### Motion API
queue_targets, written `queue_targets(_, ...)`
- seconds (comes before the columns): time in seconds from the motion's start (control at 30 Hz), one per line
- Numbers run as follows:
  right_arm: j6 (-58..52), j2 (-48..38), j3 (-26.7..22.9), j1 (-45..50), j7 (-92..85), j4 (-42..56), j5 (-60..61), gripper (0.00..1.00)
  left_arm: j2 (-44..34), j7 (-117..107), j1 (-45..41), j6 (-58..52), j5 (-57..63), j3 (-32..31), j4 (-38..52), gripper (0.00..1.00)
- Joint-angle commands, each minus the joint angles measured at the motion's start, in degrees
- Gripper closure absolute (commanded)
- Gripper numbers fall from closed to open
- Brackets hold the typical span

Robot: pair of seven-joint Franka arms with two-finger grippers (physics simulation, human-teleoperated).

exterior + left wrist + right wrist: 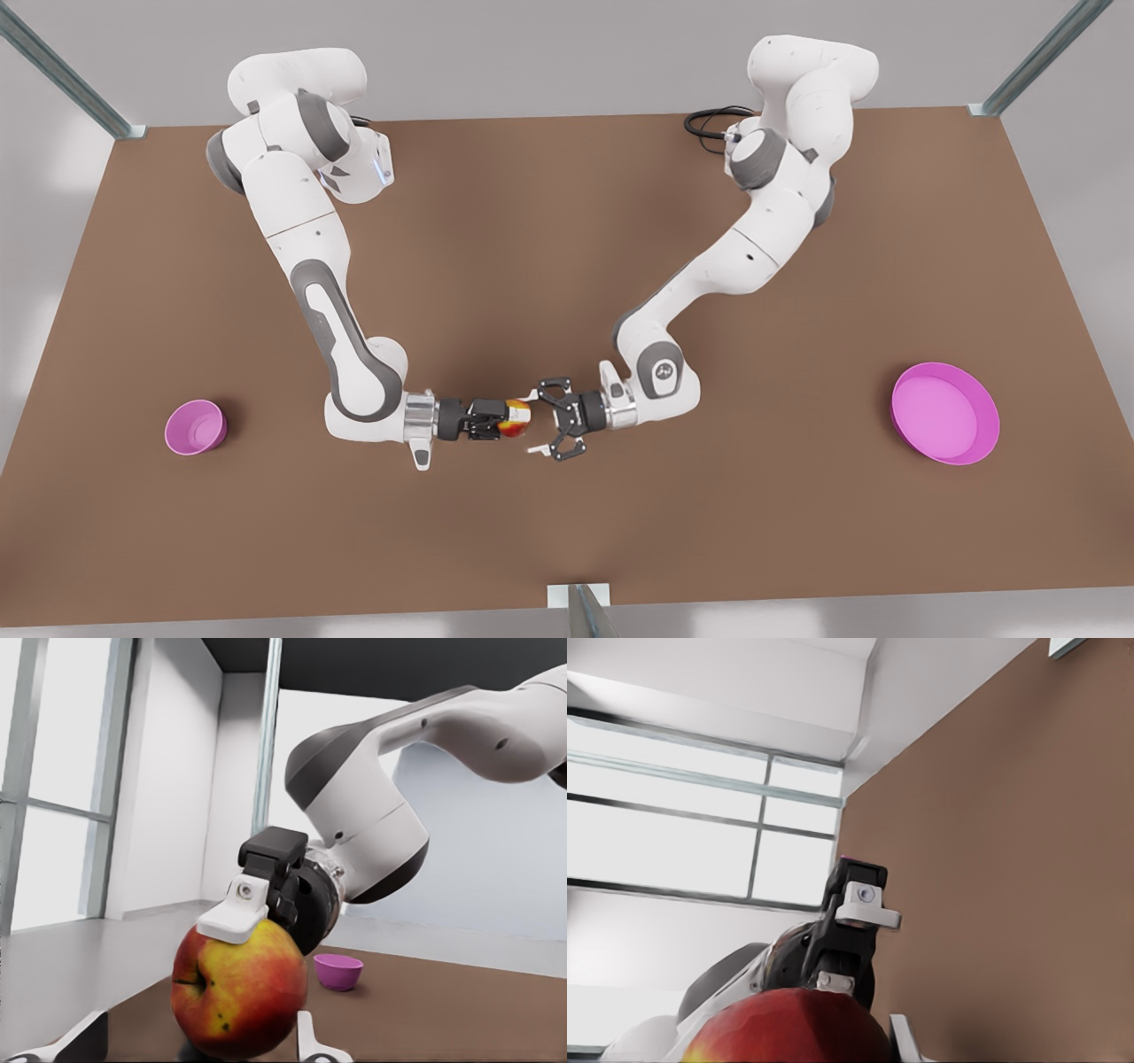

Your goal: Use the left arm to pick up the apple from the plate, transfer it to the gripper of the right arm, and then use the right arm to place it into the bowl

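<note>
front view: the right gripper [503, 418], slim and straight, reaches in from the front view's left and has its fingers clenched on the apple [515, 416], held in the air above the middle of the worktop [567, 221]. the left gripper [537, 421], the claw, faces it from the front view's right with its fingers splayed wide on either side of the fruit, released. the bowl [195, 427] sits far off at the front view's left, the plate [944, 412] far off at the right, bare. left wrist view: a white pad of the right fingers [232, 920] presses on top of the apple, and the left arm's own fingertips [310, 1038] stand apart from its sides; the bowl shows beyond. right wrist view: the apple's red top sits just ahead of the camera, with the claw beyond it. judgement: the handover looks done. next the left arm should back straight off, then the right arm carries the apple over the bowl and lets go.
</note>
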Motion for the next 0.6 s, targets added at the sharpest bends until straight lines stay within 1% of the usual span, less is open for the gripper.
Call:
queue_targets(0.0,-0.20,-0.12,0.03,-0.07,-0.58,-0.55,-0.36,0.33,-0.25,-0.15,0.63,-0.70,0.76,0.00,-0.88,0.01)
queue_targets(0.07,-0.38,-0.38,0.03,-0.86,-1.64,-1.60,-1.15,0.33,-0.34,-0.15,0.80,-0.88,1.02,0.00,-1.40,0.01)
queue_targets(0.17,-4.07,-0.82,0.12,-4.37,-1.20,-1.96,-6.60,0.33,-0.77,-0.50,2.74,-1.49,1.11,0.00,-2.98,0.01)
queue_targets(0.2,-5.47,-0.91,0.03,-5.34,-1.11,-1.96,-8.18,0.33,-3.50,-1.20,4.32,-1.49,1.11,0.00,-6.41,0.01)
queue_targets(0.27,-7.76,-1.00,0.12,-7.62,-0.76,-1.96,-10.82,0.33,-6.39,-4.62,6.95,-1.58,3.30,0.09,-10.01,0.01)
queue_targets(0.33,-10.57,-1.35,0.29,-10.87,-0.58,-1.96,-14.86,0.33,-13.42,-20.70,10.64,-1.58,14.72,0.18,-15.29,0.00)
queue_targets(0.4,-12.77,-2.32,0.47,-13.78,-0.14,-2.48,-19.34,0.33,-21.33,-39.07,15.91,-1.58,31.15,0.18,-21.79,0.00)
queue_targets(0.43,-14.61,-3.37,0.47,-15.62,0.12,-2.75,-22.68,0.33,-25.82,-45.93,19.87,-1.58,40.73,0.18,-26.71,0.00)
queue_targets(0.47,-15.58,-3.81,0.47,-16.59,0.21,-2.83,-24.71,0.33,-30.30,-50.94,21.81,-1.84,49.16,1.14,-29.61,0.00)
queue_targets(0.5,-16.46,-4.34,0.38,-18.26,0.21,-2.83,-27.43,0.33,-33.82,-59.46,22.34,-7.63,61.38,6.41,-30.41,0.00)
queue_targets(0.57,-16.73,-5.39,0.47,-20.19,0.12,-2.83,-32.26,0.33,-40.85,-80.02,22.42,-18.79,78.97,14.85,-29.88,0.00)
